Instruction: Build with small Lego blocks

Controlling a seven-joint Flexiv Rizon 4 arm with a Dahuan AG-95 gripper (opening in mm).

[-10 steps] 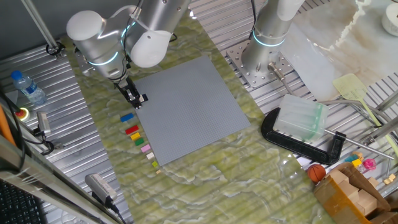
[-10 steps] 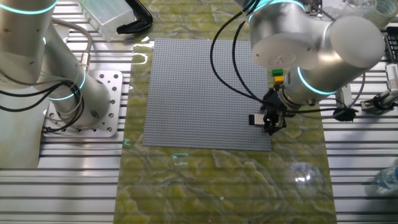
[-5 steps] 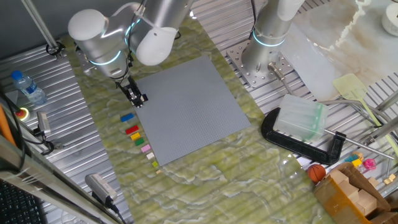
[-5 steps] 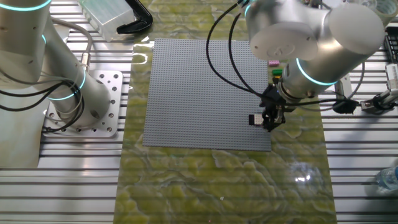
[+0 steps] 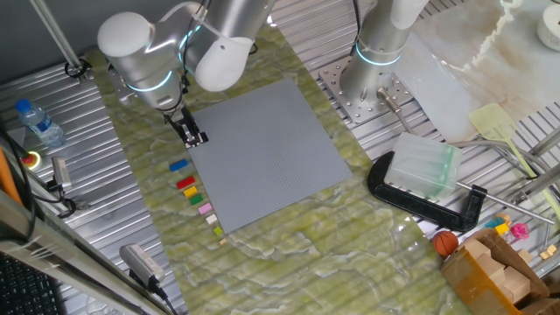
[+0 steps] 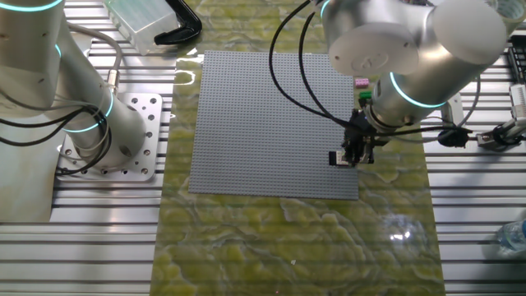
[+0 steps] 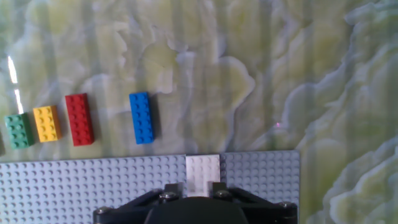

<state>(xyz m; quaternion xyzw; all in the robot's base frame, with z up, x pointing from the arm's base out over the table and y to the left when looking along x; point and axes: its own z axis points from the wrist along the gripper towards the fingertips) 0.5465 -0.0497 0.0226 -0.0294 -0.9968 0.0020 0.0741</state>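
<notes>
Hand view shows the black two-finger gripper [image 7: 200,194] low over the near edge of the large flat grey studded baseplate [image 7: 93,180], with a small cream-white plastic brick [image 7: 203,174] right at its front. Only the gripper body shows and the fingertips are hidden, so it cannot be told whether the jaws grip this brick or are parted around it. The white brick lies on the baseplate, at its edge row.

Beyond that edge, on the green marbled table cover [image 7: 249,74], the other small bricks lie in a row, apart from each other: a blue long brick [image 7: 142,117], a red long brick [image 7: 79,119], a yellow short brick [image 7: 46,123] and a green short brick [image 7: 18,130]. One fixed view shows pink [image 5: 206,209] and tan [image 5: 213,221] bricks further down the row.

Such bricks are probably very light, hard and smooth, so they may slip; the flat long sides seem the best place to hold.

A clear plastic box [image 5: 423,166] stands away on the metal frame; its contents cannot be seen.
</notes>
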